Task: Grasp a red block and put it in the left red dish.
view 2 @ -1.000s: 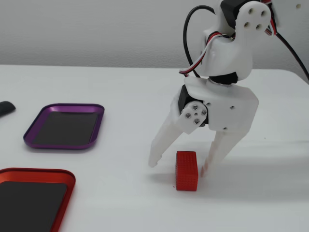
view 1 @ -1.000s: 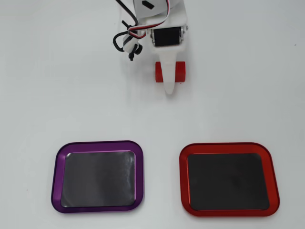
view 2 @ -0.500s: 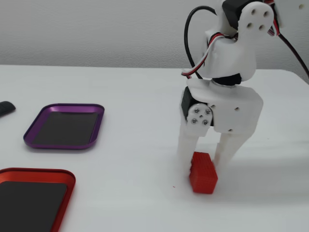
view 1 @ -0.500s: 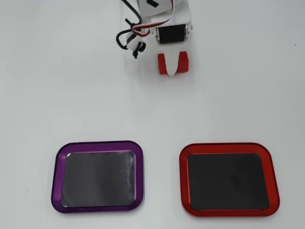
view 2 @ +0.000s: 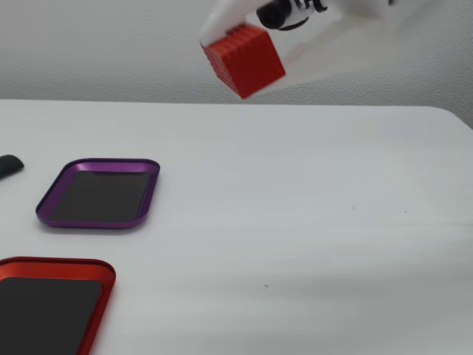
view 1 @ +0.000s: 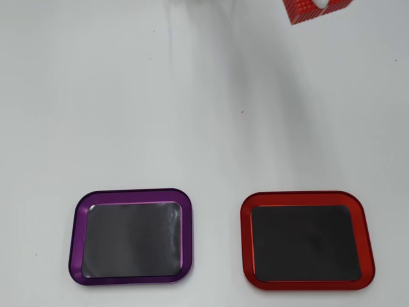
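High above the white table [view 2: 310, 222], the red block [view 2: 244, 59] hangs pinched between my gripper [view 2: 247, 44] fingers, so I judge the grasp done and the carry under way. One white finger [view 2: 222, 18] lies along the block's upper edge in the fixed view and the other runs behind it toward the right, jaws closed to the width of the block and nothing else in their hold. From overhead I catch only a corner of the block [view 1: 316, 9] at the top edge, with a bit of white finger over it (most of the arm is out of that picture). What is left is the whole placement: the red dish [view 1: 307, 196] sits empty near the bottom of the overhead view, to the right of the purple dish [view 1: 133, 193], also empty, and well apart from the block. By the fixed view the red dish [view 2: 66, 265] lies at lower left, nearest the camera, so I reckon I need to swing across and lower before letting go.
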You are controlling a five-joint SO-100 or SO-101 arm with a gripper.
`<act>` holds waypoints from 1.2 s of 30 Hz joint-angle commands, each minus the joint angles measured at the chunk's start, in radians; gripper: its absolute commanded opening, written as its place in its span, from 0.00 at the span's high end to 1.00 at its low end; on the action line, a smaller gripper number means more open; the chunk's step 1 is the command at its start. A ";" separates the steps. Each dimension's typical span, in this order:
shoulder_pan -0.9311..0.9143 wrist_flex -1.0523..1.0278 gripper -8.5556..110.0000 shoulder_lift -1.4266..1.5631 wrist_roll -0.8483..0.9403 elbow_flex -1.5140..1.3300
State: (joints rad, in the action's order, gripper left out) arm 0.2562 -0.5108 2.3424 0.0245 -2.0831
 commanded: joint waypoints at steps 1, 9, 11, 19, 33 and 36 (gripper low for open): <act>0.009 0.225 0.93 -0.005 0.006 -0.038; 0.017 0.514 0.93 -0.379 0.005 -0.002; 0.012 0.552 0.93 -0.492 0.003 0.046; 0.011 0.555 0.93 -0.911 -0.009 0.365; -0.041 0.561 0.93 -1.227 0.000 0.614; -0.083 0.554 0.93 -1.229 0.000 0.612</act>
State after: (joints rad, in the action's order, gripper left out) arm 0.2056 0.0322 1.0983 0.0215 -1.5156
